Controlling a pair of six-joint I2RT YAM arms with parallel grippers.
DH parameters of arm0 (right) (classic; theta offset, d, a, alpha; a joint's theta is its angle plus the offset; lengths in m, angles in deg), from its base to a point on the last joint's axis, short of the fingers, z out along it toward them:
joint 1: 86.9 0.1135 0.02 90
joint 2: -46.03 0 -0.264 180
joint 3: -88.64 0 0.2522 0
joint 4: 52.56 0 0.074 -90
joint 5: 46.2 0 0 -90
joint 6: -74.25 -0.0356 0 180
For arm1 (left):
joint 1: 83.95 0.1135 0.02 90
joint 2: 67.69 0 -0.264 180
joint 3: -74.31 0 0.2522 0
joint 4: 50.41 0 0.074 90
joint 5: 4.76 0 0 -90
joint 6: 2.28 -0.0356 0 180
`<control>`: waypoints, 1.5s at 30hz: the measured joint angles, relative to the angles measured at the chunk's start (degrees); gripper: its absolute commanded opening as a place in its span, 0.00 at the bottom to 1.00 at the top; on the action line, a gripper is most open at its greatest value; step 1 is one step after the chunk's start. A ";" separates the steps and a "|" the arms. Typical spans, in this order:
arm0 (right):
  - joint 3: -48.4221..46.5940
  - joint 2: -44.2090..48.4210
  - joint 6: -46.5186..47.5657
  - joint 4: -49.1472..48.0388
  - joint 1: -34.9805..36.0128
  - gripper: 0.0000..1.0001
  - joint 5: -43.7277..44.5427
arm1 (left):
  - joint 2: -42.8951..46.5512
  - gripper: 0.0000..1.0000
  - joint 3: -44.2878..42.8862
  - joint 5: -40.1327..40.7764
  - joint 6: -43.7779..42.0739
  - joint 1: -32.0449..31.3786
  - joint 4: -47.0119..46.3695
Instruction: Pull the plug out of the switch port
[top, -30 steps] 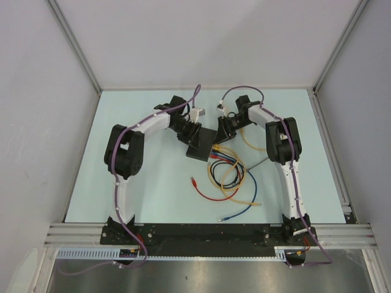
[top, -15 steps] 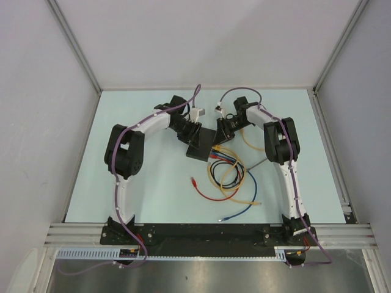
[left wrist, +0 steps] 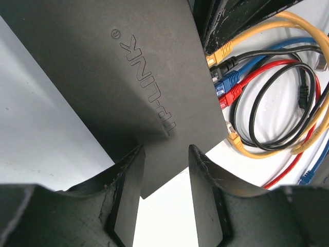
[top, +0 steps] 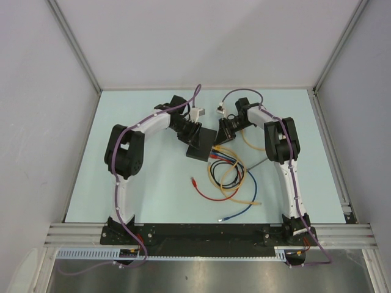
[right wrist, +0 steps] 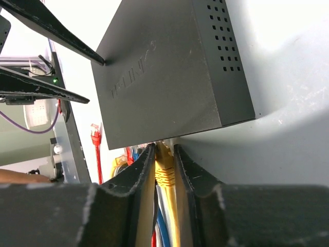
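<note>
The switch (top: pixel 201 146) is a flat matte-black box lying mid-table, its top large in the left wrist view (left wrist: pixel 118 77) and the right wrist view (right wrist: pixel 164 67). Yellow, black, blue and red plugs sit in a row along its port edge. My right gripper (right wrist: pixel 164 150) is shut on the yellow plug (right wrist: pixel 165 170) at the end of that row, and the plug is seated in its port. My left gripper (left wrist: pixel 165 149) is part open at the switch's left side, one finger over its top. From above, the left gripper (top: pixel 193 135) and right gripper (top: pixel 221 138) flank the switch.
Loops of yellow, red, blue and black cable (top: pixel 229 177) lie on the table just in front of the switch. A red free end (top: pixel 194 180) points away from the arm bases and a blue free end (top: pixel 223 218) toward the front left. Enclosure walls stand on three sides.
My right gripper's jaws have closed in on the yellow plug. The left gripper and the switch have not moved.
</note>
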 measured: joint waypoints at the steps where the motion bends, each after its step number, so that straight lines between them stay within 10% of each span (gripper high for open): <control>1: 0.00 0.00 0.07 -0.02 0.04 0.16 0.09 | 0.00 0.47 0.00 0.07 0.00 -0.02 -0.02; 45: 0.04 2.49 3.43 1.57 1.03 0.00 7.06 | -0.22 0.48 -0.76 1.64 -0.02 -0.94 -0.35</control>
